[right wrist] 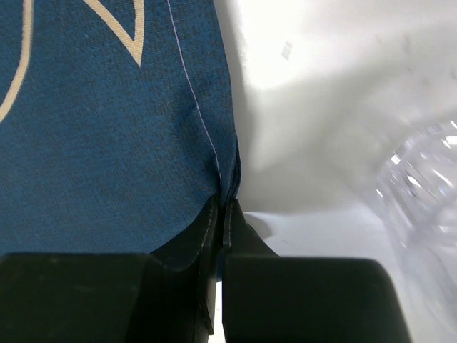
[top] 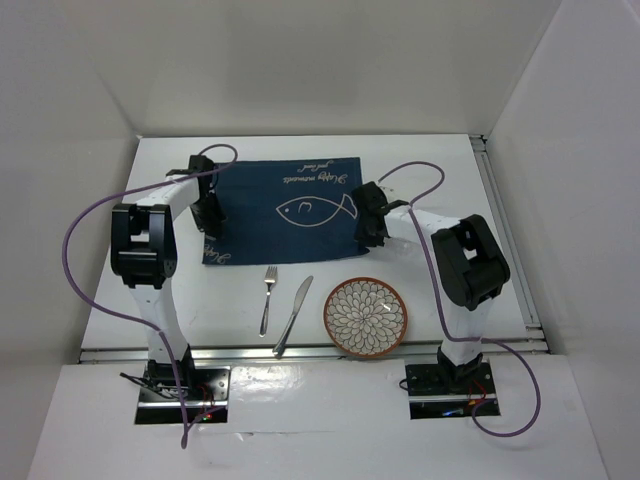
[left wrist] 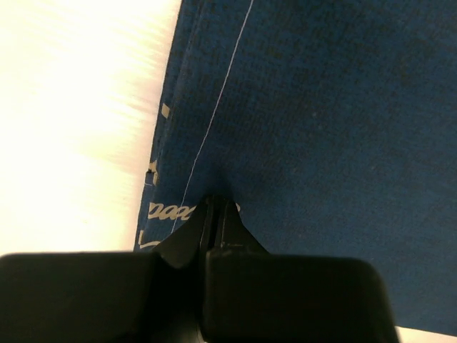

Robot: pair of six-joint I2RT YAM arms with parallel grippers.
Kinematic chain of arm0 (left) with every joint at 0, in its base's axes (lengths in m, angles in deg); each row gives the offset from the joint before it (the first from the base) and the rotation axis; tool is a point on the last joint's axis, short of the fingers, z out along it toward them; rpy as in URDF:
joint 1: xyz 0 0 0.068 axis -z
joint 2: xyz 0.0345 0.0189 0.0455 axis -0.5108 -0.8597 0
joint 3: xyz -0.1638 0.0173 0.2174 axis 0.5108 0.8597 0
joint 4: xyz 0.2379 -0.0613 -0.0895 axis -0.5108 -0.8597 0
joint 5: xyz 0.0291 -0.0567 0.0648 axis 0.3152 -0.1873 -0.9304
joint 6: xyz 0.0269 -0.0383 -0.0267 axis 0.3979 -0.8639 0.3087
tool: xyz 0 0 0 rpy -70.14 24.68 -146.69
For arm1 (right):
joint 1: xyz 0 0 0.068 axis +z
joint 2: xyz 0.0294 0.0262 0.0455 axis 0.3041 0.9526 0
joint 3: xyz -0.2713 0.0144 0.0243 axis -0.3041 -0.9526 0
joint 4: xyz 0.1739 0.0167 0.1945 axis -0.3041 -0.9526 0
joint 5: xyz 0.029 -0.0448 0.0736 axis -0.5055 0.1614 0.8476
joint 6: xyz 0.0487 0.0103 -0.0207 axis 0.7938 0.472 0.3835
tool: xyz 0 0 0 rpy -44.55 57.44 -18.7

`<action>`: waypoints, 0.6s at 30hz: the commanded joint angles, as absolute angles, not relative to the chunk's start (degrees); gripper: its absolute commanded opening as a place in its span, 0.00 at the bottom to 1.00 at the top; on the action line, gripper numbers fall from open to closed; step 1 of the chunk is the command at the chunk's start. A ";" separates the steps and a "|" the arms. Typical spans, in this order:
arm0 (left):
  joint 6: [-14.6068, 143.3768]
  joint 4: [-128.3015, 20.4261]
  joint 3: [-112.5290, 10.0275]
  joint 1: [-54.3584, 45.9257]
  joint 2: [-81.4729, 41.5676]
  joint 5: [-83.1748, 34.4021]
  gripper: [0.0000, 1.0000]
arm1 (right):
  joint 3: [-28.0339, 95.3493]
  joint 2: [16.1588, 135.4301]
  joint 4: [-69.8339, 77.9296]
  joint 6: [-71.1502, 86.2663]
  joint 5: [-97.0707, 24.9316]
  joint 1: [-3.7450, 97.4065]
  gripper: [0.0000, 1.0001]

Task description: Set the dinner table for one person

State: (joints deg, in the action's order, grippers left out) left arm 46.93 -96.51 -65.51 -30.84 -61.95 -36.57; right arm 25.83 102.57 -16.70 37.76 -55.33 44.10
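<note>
The navy placemat point(top: 290, 205) with a white fish outline lies on the white dinner table point(top: 170, 300). My left gripper point(top: 212, 222) is shut on the placemat's left edge; the left wrist view shows its jaws point(left wrist: 216, 207) pinching the navy cloth point(left wrist: 321, 143). My right gripper point(top: 372, 228) is shut on the placemat's right edge; the right wrist view shows its jaws point(right wrist: 223, 204) pinching the cloth's hem point(right wrist: 107, 128). A fork point(top: 268, 298), a knife point(top: 294, 315) and a patterned plate point(top: 365, 316) lie in front of the placemat.
A clear glass object point(right wrist: 428, 207) shows blurred at the right of the right wrist view. White walls enclose the table on three sides. A metal rail point(top: 300, 350) runs along the near edge.
</note>
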 commanded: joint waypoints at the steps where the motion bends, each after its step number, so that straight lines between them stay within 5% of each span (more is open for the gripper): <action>1: 45.38 -93.75 -64.42 -29.84 -61.96 -35.99 0.00 | 22.28 99.75 -21.37 39.33 -58.56 43.99 0.00; 18: 44.76 -95.06 -67.86 -24.83 -65.32 -36.77 0.00 | 22.18 96.85 -24.98 39.85 -64.98 41.70 0.00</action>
